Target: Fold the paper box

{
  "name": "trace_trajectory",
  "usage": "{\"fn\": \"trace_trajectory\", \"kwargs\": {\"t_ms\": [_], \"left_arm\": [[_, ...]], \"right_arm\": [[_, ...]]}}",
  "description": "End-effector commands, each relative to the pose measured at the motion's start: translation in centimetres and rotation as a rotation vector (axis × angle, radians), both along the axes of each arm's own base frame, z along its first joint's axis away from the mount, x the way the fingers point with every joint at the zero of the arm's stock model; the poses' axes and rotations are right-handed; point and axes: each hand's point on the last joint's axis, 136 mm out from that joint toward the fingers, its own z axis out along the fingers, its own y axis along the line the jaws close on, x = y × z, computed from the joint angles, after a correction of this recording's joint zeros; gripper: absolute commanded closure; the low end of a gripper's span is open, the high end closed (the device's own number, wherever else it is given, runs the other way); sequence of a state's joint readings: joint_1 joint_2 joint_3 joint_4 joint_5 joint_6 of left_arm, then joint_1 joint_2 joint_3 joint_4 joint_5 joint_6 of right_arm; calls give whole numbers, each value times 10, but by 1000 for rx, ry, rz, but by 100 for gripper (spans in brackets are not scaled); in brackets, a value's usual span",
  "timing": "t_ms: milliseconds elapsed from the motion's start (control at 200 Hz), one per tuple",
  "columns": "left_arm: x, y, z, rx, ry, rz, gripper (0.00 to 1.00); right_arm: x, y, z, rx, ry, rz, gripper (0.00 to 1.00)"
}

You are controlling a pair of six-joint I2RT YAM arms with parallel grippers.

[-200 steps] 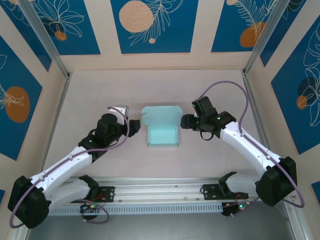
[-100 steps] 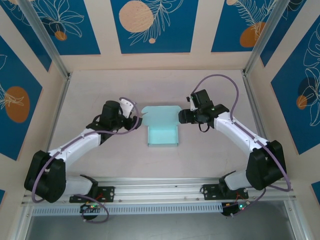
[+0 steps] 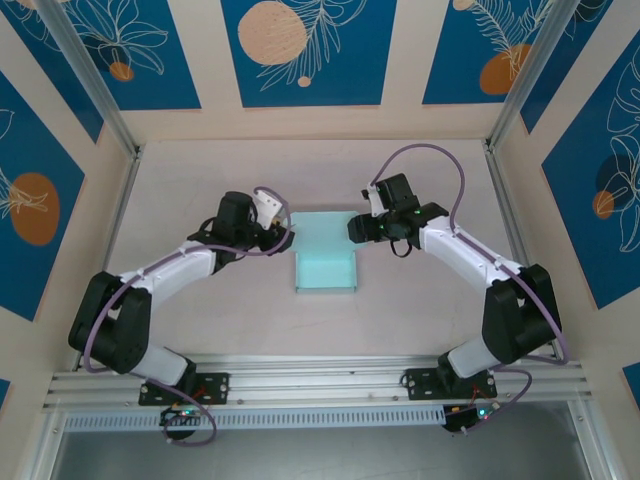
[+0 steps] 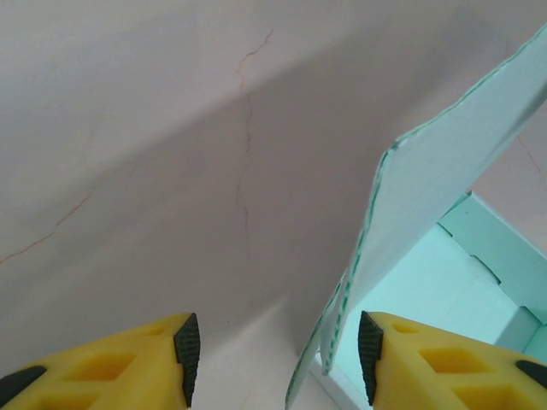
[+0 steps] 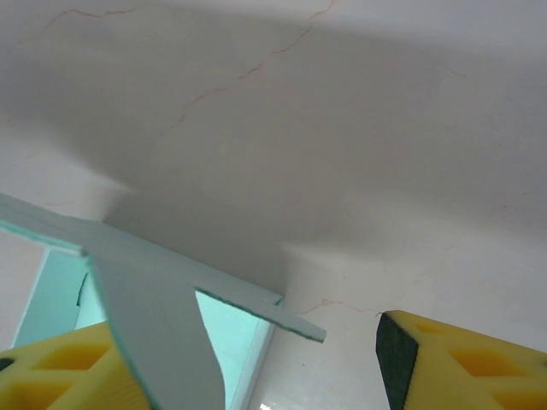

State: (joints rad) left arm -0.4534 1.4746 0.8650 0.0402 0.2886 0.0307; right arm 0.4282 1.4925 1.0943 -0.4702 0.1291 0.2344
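You have bright, even overhead light in the top view, with soft shadows on the table. Your wrist views are dimmer: the paper box throws a broad grey shadow, its near edge slightly blurred.

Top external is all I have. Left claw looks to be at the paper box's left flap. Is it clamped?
Observer: Not clamped. The left wrist view shows the left claw open, with a raised flap of the paper box between its fingers, close beside one pad.
Operator: Right side?
Observer: The right claw is open as well. A flap lies across one finger, and the other finger is well clear of it.
Operator: Surface underneath?
Observer: The table has fine hairline cracks.
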Motion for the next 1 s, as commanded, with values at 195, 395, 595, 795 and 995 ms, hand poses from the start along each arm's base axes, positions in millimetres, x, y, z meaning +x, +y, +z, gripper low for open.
{"fn": "trace_trajectory", "kwargs": {"t_ms": [195, 395, 595, 795, 995], "left_arm": [[0, -17, 5, -5, -4, -61, 62], [-3, -19, -2, 17, 9, -64, 63], [-3, -17, -6, 37, 18, -54, 74], [-2, -19, -7, 43, 25, -40, 87], [8, -20, 2, 3, 5, 62, 100]], "right_arm": [[6, 17, 7, 72, -11, 65, 41], [4, 20, 3, 85, -4, 76, 46], [2, 21, -1, 85, 2, 74, 52], [-1, 24, -4, 76, 6, 67, 65], [-1, 34, -4, 55, -20, 53, 81]]}}
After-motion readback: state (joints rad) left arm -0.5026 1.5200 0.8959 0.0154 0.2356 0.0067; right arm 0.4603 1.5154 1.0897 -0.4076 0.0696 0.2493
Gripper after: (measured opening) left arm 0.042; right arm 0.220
